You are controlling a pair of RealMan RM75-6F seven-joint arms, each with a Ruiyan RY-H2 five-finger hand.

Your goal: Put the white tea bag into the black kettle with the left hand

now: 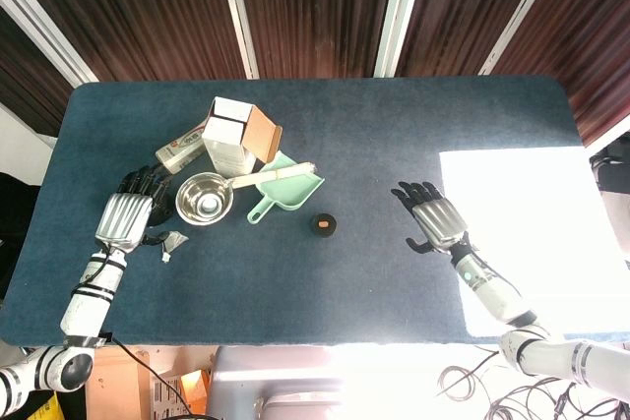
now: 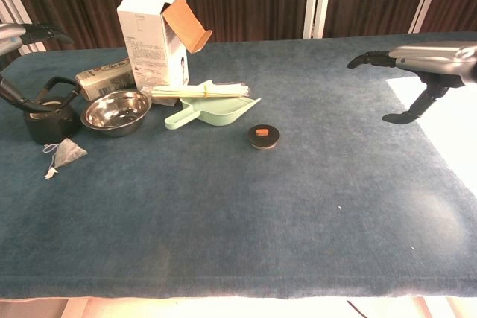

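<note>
The white tea bag lies on the blue cloth with its string trailing toward the front, just in front of the black kettle. The kettle stands lidless at the table's left, its handle raised. In the head view my left hand hovers over it and hides most of it; the chest view shows this hand well above the kettle, fingers stretched out, holding nothing. My right hand floats over the right side of the table, fingers spread and empty.
A steel bowl sits right of the kettle. Behind it stand an open white carton and a lying packet. A green scoop with chopsticks and a black lid lie mid-table.
</note>
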